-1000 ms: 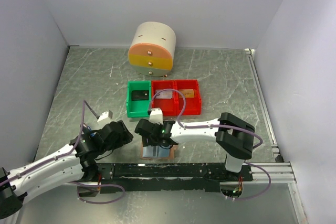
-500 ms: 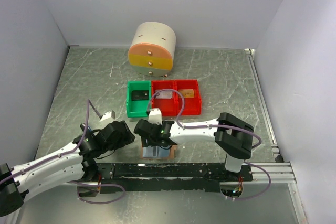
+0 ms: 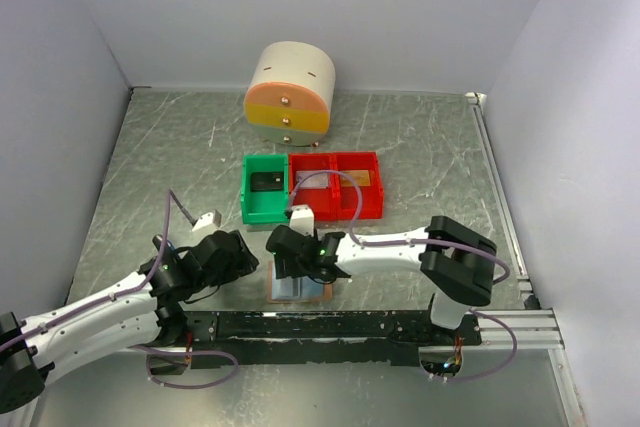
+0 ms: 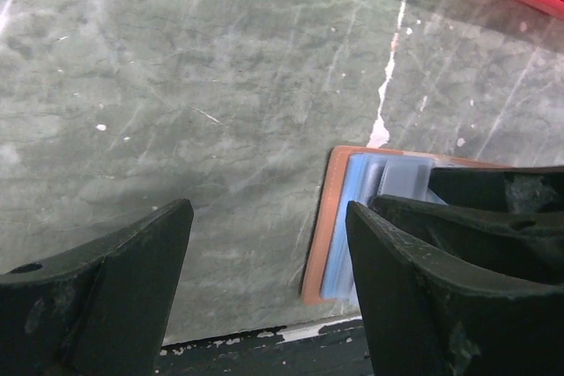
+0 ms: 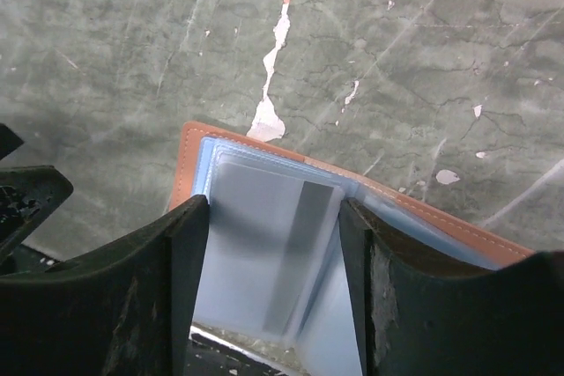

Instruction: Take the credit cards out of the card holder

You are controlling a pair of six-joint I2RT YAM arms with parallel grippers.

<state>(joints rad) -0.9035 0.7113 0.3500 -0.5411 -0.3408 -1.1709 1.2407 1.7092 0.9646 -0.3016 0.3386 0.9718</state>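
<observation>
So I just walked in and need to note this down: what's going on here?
The right pincer is down over the card holder at the near edge of the table, with its fingers on either side of a card that sits in its pocket. I cannot tell whether it grips the card yet. The left pincer hovers open beside the holder, holding nothing.

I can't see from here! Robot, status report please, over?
Left pincer open, over table beside card holder. Right pincer straddling top credit card, grip unclear. Nothing blocking.
</observation>
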